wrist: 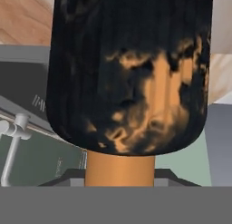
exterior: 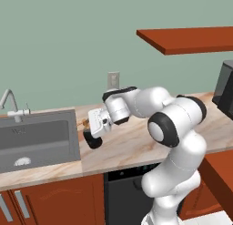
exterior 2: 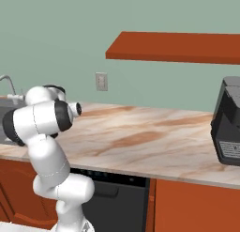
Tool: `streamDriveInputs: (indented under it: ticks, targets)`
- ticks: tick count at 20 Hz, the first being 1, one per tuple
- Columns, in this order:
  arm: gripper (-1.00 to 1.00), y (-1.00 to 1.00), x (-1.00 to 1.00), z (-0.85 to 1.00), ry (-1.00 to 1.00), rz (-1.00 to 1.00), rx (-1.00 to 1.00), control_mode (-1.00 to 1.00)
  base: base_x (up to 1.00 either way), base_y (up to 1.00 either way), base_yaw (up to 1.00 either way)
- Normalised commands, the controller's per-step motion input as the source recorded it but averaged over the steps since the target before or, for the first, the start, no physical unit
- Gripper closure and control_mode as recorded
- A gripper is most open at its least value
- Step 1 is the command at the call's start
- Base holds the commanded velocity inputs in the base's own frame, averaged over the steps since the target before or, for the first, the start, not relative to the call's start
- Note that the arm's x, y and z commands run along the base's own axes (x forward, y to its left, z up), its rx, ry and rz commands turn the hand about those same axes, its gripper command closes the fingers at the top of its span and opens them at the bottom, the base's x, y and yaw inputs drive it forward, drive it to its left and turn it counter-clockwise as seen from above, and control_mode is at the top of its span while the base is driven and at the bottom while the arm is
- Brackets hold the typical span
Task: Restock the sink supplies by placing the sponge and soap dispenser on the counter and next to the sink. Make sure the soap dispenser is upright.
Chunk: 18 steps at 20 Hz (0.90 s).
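No text, brand or number is showing clearly enough to read; a pale label on the black coffee machine [exterior 2: 230, 150], standing well away from the hand, is carrying lines too small to make out.

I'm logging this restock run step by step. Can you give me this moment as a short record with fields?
gripper: shut on the soap dispenser
soap dispenser: black bottle, low over the counter, not upright
counter: beige marble-look
sink: left of the gripper, faucet at its back
sponge: not made out
coffee machine: far right on the counter
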Motion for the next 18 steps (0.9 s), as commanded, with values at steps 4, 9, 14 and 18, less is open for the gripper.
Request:
streamDriveInputs:
  ticks: [4,9,14,18]
  targets:
    - [1.0,-0.22,-0.04,-0.23,-0.03,0.05,0.1,-1.0,0.0,0.0,0.0]
    - [-1.0,-0.3,-0.13,-0.3,-0.01,0.01,0.02,-1.0,0.0,0.0,0.0]
    - [-1.0,-0.25,-0.01,-0.17,0.0,0.0,0.0,-1.0,0.0,0.0,0.0]
    - [-1.0,-0.13,0.0,0.0,0.0,0.0,0.0,-1.0,0.0,0.0,0.0]
